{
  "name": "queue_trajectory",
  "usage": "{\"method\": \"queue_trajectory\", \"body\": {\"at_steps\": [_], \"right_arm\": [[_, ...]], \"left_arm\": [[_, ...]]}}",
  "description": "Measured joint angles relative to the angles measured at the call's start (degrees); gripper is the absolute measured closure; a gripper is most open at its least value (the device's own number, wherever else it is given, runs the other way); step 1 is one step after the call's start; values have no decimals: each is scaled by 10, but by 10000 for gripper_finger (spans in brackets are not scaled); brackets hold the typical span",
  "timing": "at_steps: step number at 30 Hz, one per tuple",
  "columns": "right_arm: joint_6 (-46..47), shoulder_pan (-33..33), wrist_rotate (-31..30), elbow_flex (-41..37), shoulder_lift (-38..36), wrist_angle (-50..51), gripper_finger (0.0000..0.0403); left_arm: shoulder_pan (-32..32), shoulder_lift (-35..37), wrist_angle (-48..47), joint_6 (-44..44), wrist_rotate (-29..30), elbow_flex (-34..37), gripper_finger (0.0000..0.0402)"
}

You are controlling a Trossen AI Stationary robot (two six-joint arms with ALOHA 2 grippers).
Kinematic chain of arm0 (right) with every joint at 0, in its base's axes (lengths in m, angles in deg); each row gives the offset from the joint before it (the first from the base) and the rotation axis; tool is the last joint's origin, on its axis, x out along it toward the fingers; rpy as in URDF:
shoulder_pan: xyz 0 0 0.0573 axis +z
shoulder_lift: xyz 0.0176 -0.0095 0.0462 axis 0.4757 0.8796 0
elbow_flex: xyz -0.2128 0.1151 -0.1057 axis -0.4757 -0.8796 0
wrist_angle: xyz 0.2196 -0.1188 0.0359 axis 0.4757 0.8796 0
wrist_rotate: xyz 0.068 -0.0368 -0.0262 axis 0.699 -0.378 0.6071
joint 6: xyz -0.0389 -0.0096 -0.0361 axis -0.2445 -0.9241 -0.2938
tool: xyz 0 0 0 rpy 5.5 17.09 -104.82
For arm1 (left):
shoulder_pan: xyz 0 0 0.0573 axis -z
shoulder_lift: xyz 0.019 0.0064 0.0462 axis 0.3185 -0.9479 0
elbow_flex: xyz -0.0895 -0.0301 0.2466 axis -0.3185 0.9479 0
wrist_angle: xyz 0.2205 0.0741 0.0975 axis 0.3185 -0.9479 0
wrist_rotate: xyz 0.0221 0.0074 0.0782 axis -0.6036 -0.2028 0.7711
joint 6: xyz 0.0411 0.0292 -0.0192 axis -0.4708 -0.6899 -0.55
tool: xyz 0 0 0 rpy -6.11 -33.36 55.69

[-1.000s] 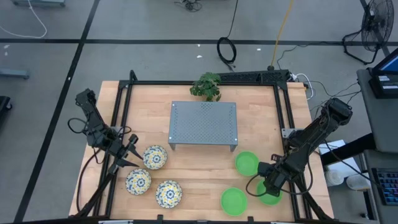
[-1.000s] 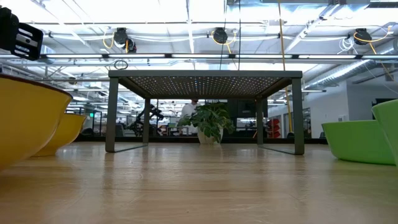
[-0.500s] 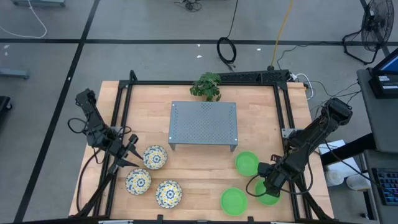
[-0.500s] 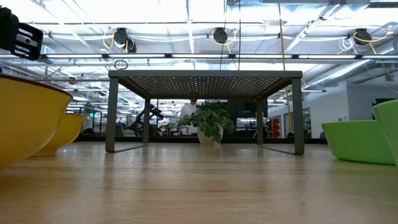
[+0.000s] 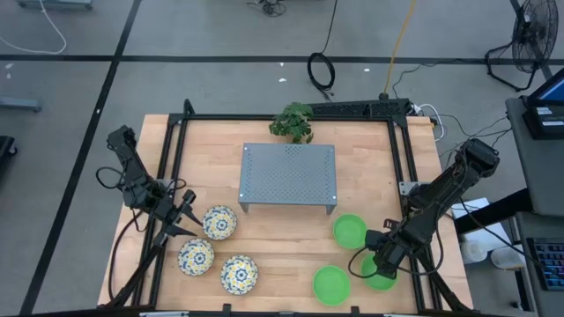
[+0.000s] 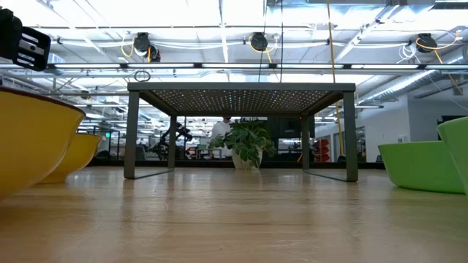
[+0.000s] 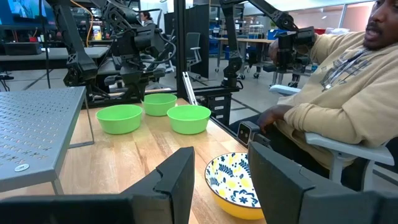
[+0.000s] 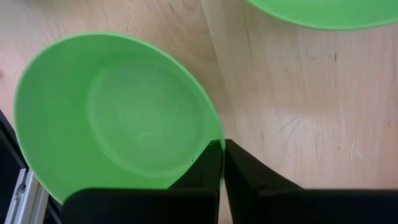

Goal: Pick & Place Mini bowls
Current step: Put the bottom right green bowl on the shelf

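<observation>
Three white bowls with blue-and-yellow flowers stand near the table's near left corner (image 5: 219, 222) (image 5: 196, 257) (image 5: 239, 274). Three plain green bowls stand near the near right corner (image 5: 350, 231) (image 5: 331, 284) (image 5: 381, 273). My left gripper (image 5: 182, 220) is open, level, just left of the farthest patterned bowl (image 7: 233, 185); the rightmost one shows between and beyond its fingers without touching them. My right gripper (image 5: 370, 262) is shut on the rightmost green bowl (image 8: 118, 118). My right gripper pinches the rightmost green bowl by its rim (image 8: 213, 129), one finger (image 8: 207, 168) inside the bowl and the other outside it. The fingers come from above, pointing down. The bowl stays level; whether it is lifted off the table I cannot tell.
A grey perforated metal rack (image 5: 288, 176) stands in the table's middle, with a small potted plant (image 5: 293, 121) behind it. A black frame runs round the table's edges. A person in a beige top (image 7: 339, 93) sits beyond the table's near edge.
</observation>
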Motion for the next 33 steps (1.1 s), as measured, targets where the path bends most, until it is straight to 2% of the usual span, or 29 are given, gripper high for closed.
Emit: {"method": "queue_trajectory", "body": {"at_steps": [33], "right_arm": [[16, -2, -2, 0, -70, -43, 403]], "left_arm": [[0, 0, 0, 0, 0, 0, 249]]}}
